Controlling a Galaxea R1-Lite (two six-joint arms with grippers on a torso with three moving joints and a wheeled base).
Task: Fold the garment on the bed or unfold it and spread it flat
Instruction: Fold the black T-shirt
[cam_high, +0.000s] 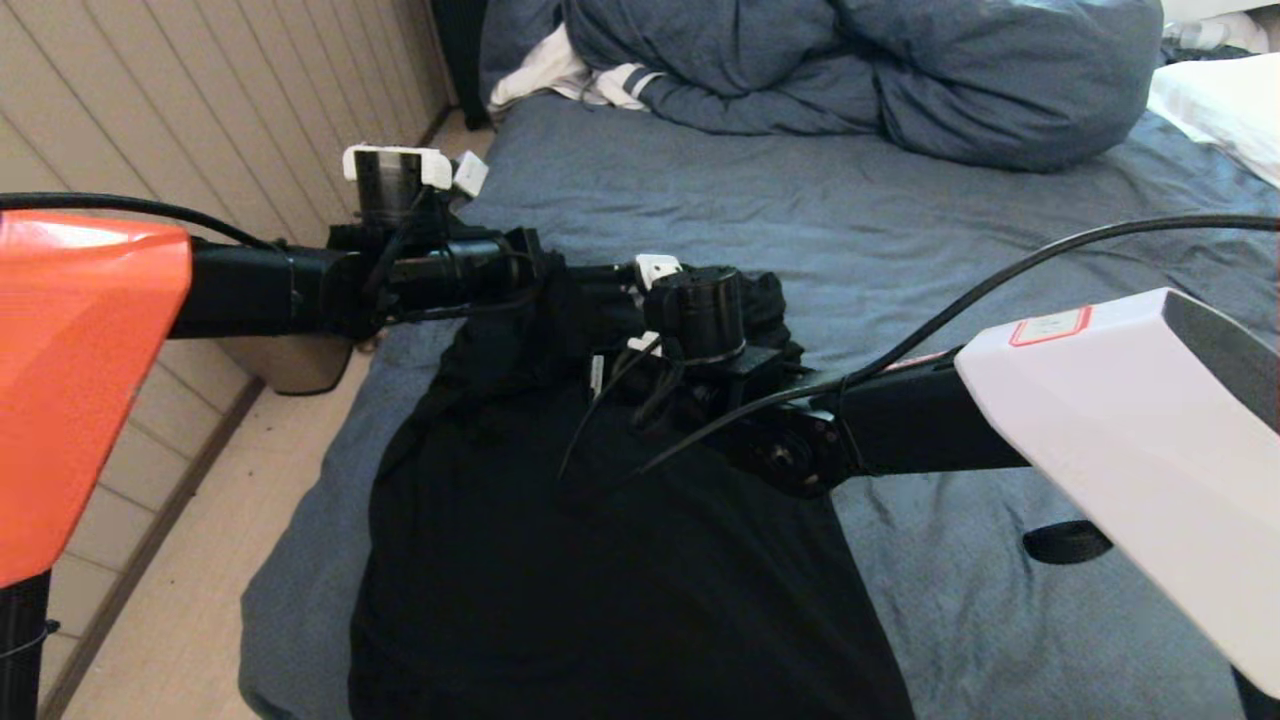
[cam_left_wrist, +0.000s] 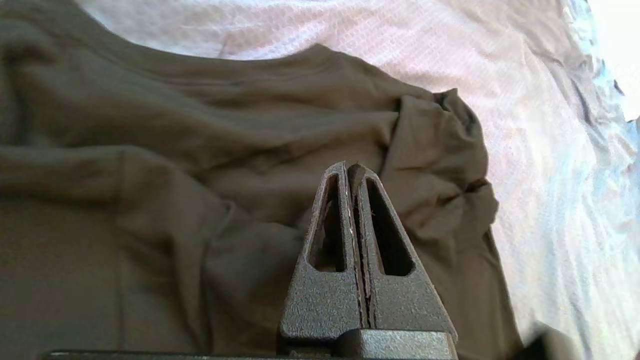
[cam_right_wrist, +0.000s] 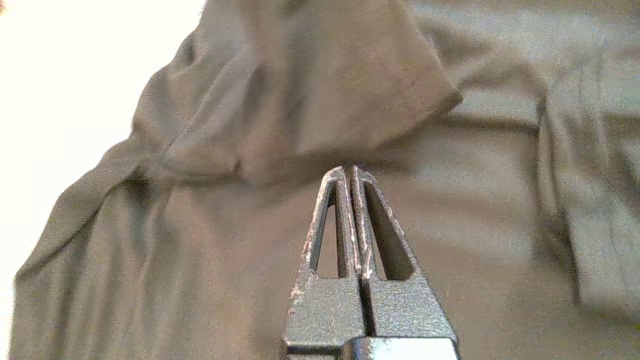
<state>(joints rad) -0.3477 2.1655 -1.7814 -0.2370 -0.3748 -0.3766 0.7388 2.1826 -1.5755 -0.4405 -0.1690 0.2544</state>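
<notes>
The garment (cam_high: 600, 580), a black T-shirt with its plain side up, lies lengthways on the near left part of the bed (cam_high: 850, 220). Its far end is bunched into folds under both wrists. My left gripper (cam_left_wrist: 348, 167) hovers just above a crumpled sleeve of the garment (cam_left_wrist: 440, 165), shut with nothing between its fingers. My right gripper (cam_right_wrist: 348, 170) is also shut and empty, pointing at a folded flap of the garment (cam_right_wrist: 325, 100). In the head view both arms meet over the shirt's far end, and their fingertips are hidden there.
A bunched blue duvet (cam_high: 900, 70) fills the head of the bed, with a white striped cloth (cam_high: 590, 80) beside it and a white pillow (cam_high: 1220, 100) at far right. A panelled wall (cam_high: 200, 100) and floor (cam_high: 200, 560) run along the bed's left edge. A small black part of my right arm shows over the sheet at right.
</notes>
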